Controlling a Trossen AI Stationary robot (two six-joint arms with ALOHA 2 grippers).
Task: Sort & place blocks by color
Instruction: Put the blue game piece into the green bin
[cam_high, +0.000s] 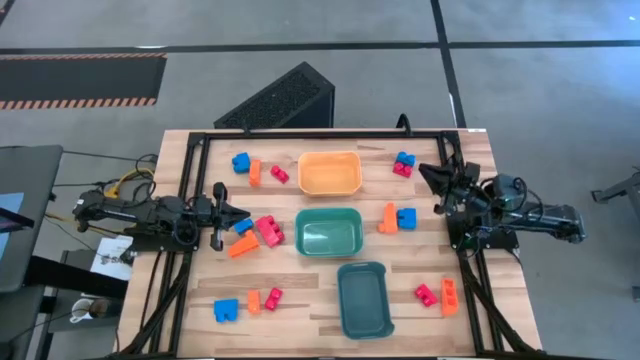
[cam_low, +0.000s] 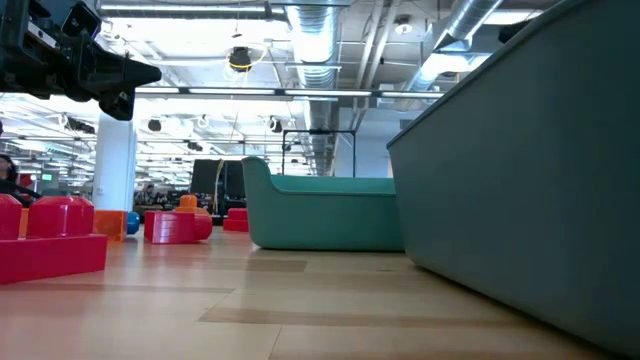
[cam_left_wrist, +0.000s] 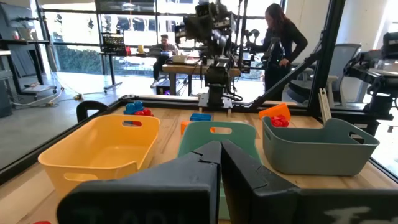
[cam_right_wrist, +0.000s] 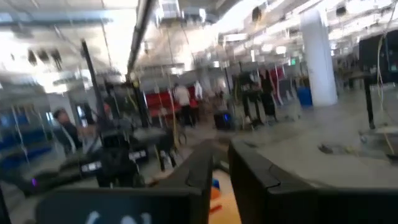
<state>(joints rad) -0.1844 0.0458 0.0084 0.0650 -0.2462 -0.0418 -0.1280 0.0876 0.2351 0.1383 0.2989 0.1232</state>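
Small blue, orange and red blocks lie in groups on the wooden table: by the far left corner (cam_high: 255, 170), by the far right corner (cam_high: 403, 164), right of the green tray (cam_high: 397, 218), at the near left (cam_high: 250, 302) and at the near right (cam_high: 438, 295). My left gripper (cam_high: 243, 214) hovers shut at the left side, beside a blue (cam_high: 245, 227), red (cam_high: 269, 231) and orange block (cam_high: 243, 246); its tips (cam_left_wrist: 219, 148) point at the trays. My right gripper (cam_high: 424, 176) is raised at the right side near the far-right blocks, its fingers (cam_right_wrist: 221, 158) slightly open, holding nothing.
Three trays stand in a slanting row down the table's middle: orange (cam_high: 330, 172) farthest, green (cam_high: 328, 232) in the centre, teal (cam_high: 364, 298) nearest. A black frame rims the table. A dark slatted box (cam_high: 280, 98) sits beyond the far edge. People show in the room (cam_left_wrist: 283, 43).
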